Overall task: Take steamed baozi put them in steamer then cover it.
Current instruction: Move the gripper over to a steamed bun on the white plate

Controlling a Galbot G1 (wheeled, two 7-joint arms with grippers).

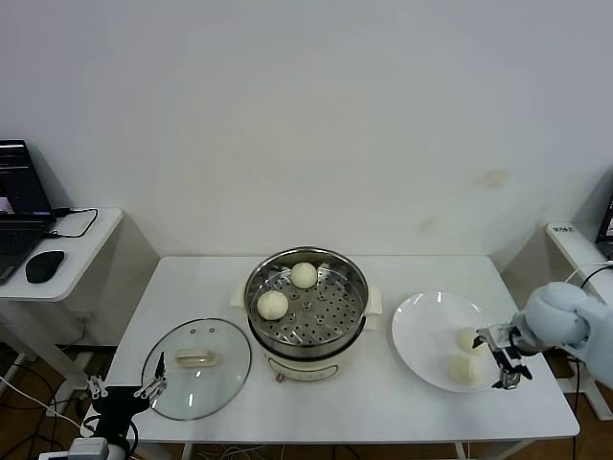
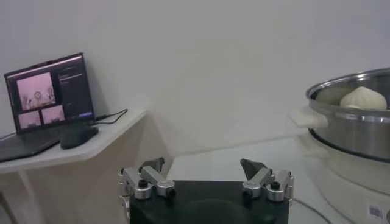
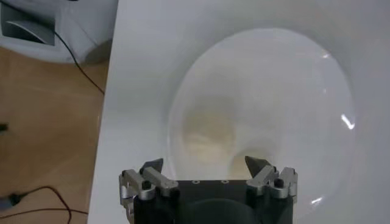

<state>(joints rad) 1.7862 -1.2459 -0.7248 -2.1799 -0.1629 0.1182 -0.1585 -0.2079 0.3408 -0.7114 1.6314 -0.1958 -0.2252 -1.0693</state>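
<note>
The steamer (image 1: 306, 349) stands mid-table with two steamed baozi (image 1: 304, 275) (image 1: 273, 305) on its perforated tray. Two more baozi (image 1: 468, 339) (image 1: 464, 370) lie on the white plate (image 1: 421, 326) to the right. My right gripper (image 1: 503, 359) is open at the plate's right edge, right beside those two buns; in the right wrist view a baozi (image 3: 207, 131) lies just ahead of the open right gripper (image 3: 207, 165). The cover (image 1: 220, 383) lies flat left of the steamer. My left gripper (image 1: 124, 388) hangs open at the table's front left corner, beside the cover. The left wrist view shows the steamer (image 2: 359, 122).
A side table at the far left carries a laptop (image 1: 19, 220) and a black mouse (image 1: 44, 265). White handles stick out at the steamer's sides. Another white stand (image 1: 575, 244) is off the table's right end.
</note>
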